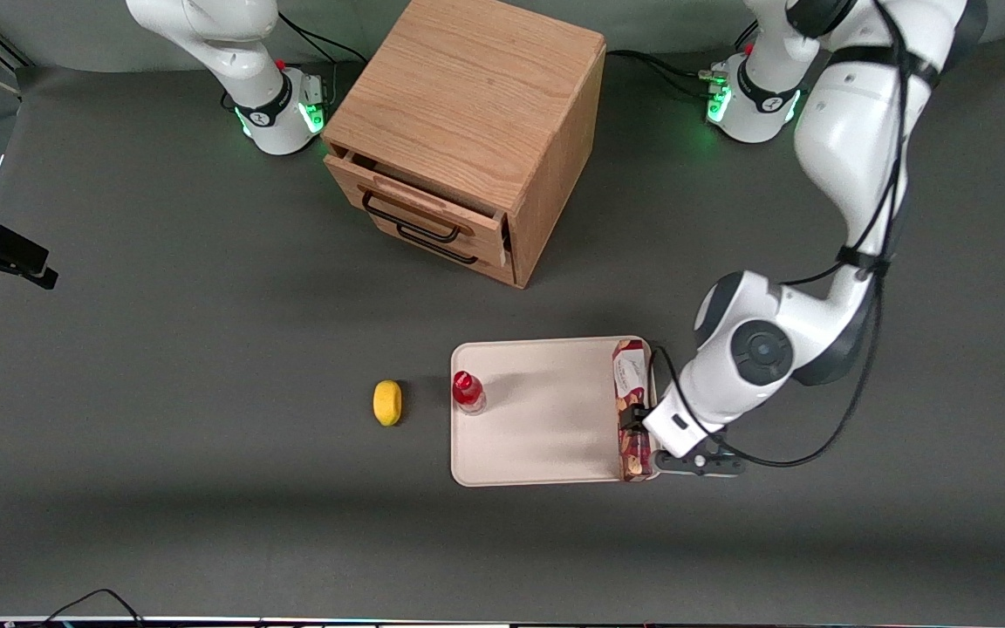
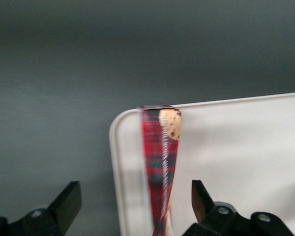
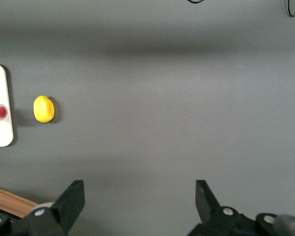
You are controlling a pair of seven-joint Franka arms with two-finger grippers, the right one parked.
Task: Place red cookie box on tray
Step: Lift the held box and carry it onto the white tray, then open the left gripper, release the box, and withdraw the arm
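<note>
**Mia:** Table [image 1: 162,366] first, big and gray. On it sits a wooden drawer cabinet [image 1: 468,131], with its top drawer [image 1: 420,205] pulled out a little.

**Ben:** What comes next in size?

**Mia:** The tray [image 1: 537,419], pale and flat, nearer to the front camera than the cabinet. Then the red cookie box [image 1: 632,410]. It stands on its thin side along the tray's edge at the working arm's end. Its long way runs from the cabinet side toward the front camera, with the white label at the cabinet end.

**Ben:** Is the box on the tray?

**Mia:** It looks like it, just inside the rim. In the left wrist view the box [image 2: 160,172] rises up from the tray's [image 2: 246,162] corner.

**Ben:** And the claw?

**Mia:** The gripper [image 1: 633,421] is right over the box, near its middle. Its two fingers are spread apart, above the thin box. They do not seem to be pinching it.

**Ben:** So what matters for the next move?

**Mia:** The box is below the fingers, so the claw is already getting clear. A sideways bump might tip the box over.

**Ben:** Anything smaller?

**Mia:** A yellow lemon [image 1: 387,403] lies on the table beside the tray. A small red-capped bottle [image 1: 468,392] stands on the tray's edge nearest the lemon.
</note>
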